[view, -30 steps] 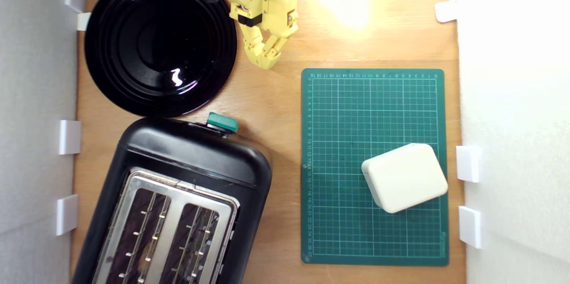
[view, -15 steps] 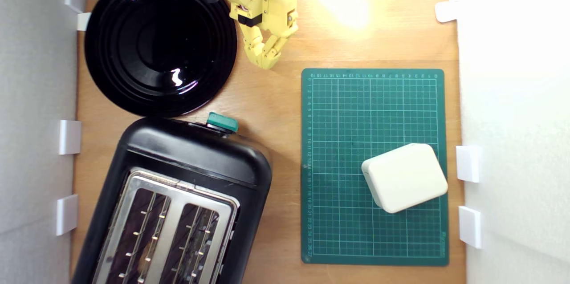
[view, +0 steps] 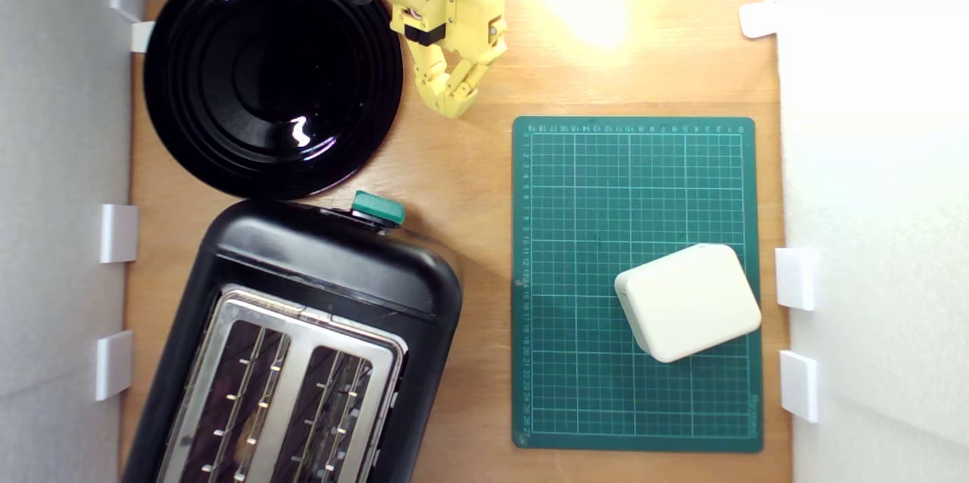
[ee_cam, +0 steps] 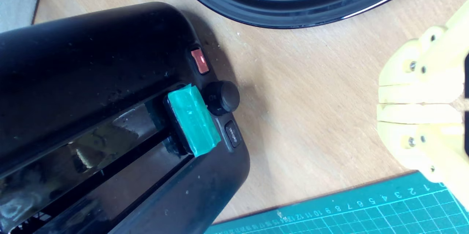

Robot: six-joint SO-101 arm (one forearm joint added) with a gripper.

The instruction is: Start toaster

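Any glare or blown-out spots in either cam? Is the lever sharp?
Exterior view: a hot glare patch washes out the wooden tabletop, the white right wall is overexposed, and a small highlight sits on the round black glossy plate. Wrist view: the teal-green lever knob is sharp; the yellow end effector is bright and slightly soft.

Exterior view bright but uneven, sharp. Blown-out hotspot on the counter [view: 590,6] near the top edge, white wall on the exterior view's right overexposed (no detail). Small specular glint on the black plate [view: 272,74]. Soft shadow beside the toaster [view: 318,294]. Wrist view softer, toaster [ee_cam: 110,116] casts a dim shadow, its glossy side mirrors surroundings; yellow gripper [ee_cam: 417,103] slightly washed out.
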